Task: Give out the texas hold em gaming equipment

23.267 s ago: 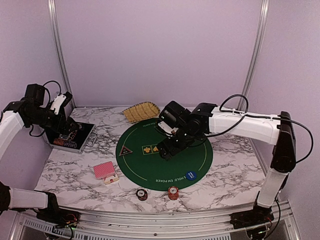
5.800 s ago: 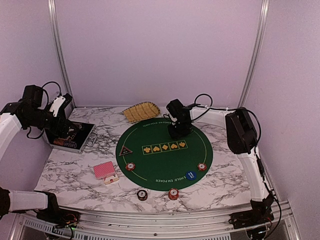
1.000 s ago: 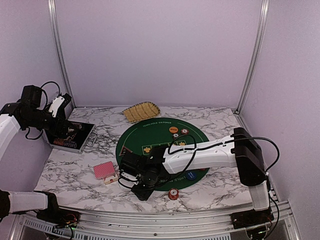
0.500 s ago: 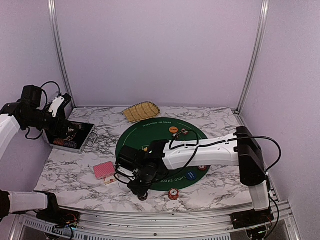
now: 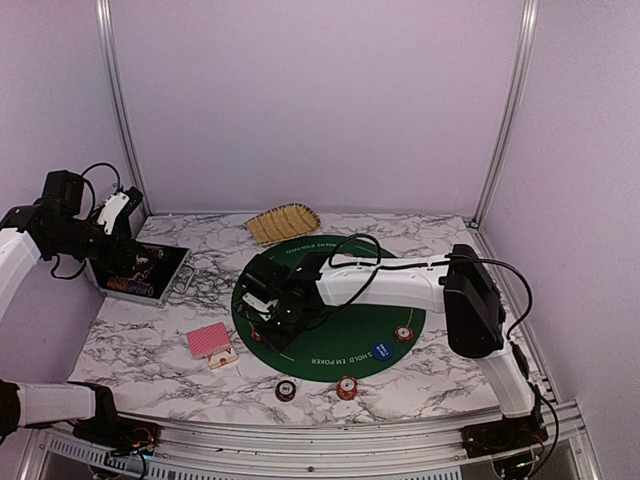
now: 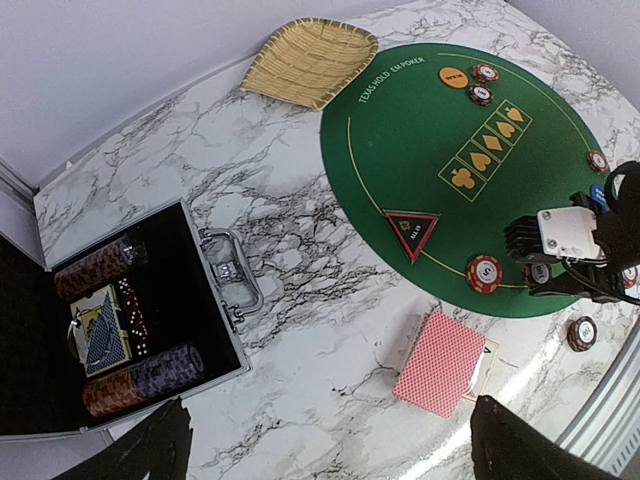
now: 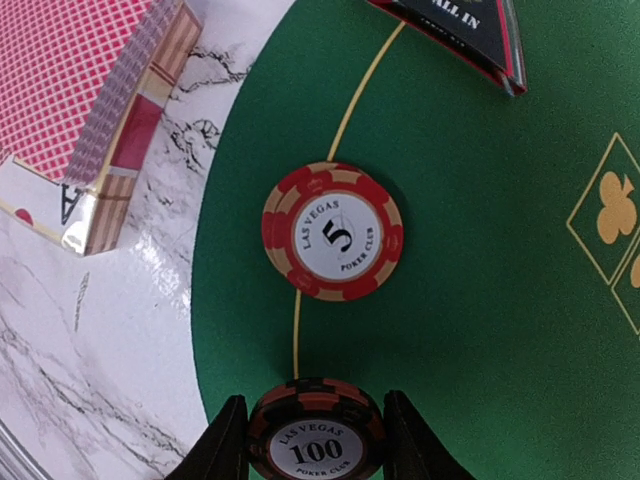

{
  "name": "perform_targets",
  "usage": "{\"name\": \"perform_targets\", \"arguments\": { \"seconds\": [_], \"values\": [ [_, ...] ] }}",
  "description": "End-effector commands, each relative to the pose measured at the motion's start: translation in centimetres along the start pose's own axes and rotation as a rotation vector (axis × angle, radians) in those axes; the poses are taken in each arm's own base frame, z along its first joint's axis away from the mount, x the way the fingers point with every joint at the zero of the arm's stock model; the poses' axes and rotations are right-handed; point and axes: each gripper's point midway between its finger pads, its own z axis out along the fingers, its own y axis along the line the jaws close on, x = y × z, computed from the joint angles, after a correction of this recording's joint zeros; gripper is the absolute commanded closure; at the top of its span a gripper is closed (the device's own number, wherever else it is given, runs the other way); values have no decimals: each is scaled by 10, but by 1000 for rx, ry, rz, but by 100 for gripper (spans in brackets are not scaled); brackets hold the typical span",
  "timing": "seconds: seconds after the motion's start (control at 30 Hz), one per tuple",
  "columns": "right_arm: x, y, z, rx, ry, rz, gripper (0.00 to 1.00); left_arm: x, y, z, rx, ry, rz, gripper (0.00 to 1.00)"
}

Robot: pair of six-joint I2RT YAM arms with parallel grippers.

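Observation:
My right gripper [image 7: 316, 440] is shut on a dark "100" poker chip [image 7: 316, 452], held just above the left edge of the green mat [image 7: 480, 300]. A red "5" chip [image 7: 333, 231] lies flat on the mat just ahead of it. The black triangular button [image 7: 450, 30] is beyond that, and the red-backed cards [image 7: 80, 80] lie on the marble to the left. From above, the right gripper [image 5: 275, 323] sits beside the red chip [image 5: 258, 334]. My left gripper [image 6: 330, 462] hangs open and empty, high over the marble near the black case [image 6: 100, 320].
A yellow woven basket [image 5: 283, 222] stands at the back. On the mat are a blue button [image 5: 380, 350] and another red chip [image 5: 404, 333], plus an orange button [image 6: 453, 76] with two chips at the far side. Two chip piles [image 5: 285, 389] [image 5: 346, 386] sit on the marble near the front edge.
My right arm has lifted from the chip pile at the front edge and swung back onto the mat's left side, carrying the dark chip. The left arm has not moved.

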Motion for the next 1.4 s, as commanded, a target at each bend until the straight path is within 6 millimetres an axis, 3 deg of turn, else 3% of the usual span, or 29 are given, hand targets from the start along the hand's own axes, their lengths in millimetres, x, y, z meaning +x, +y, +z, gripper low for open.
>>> {"name": "perform_targets", "arguments": {
  "seconds": [0.0, 0.3, 0.63, 0.83, 1.03, 1.17, 1.37],
  "values": [
    [-14, 0, 8, 2, -30, -11, 77, -3, -4, -8, 8, -7, 8, 1],
    [-6, 1, 22, -7, -4, -12, 76, -1, -5, -5, 21, -1, 5, 1],
    [-11, -1, 18, -10, -15, -12, 55, -1, -5, -4, 25, -1, 4, 1],
    [-18, -4, -2, 5, -49, -5, 45, -1, -6, -4, 26, -2, 3, 1],
    [-19, -4, -29, -6, -81, 11, 43, -1, -6, -4, 24, -1, 4, 1],
    [-8, 2, -46, -27, -80, 14, 37, -2, -6, -4, 28, -1, 4, 1],
    [20, 25, -65, -65, -52, -9, 24, -1, -5, -3, 27, 1, 4, 1]
  ]
}}
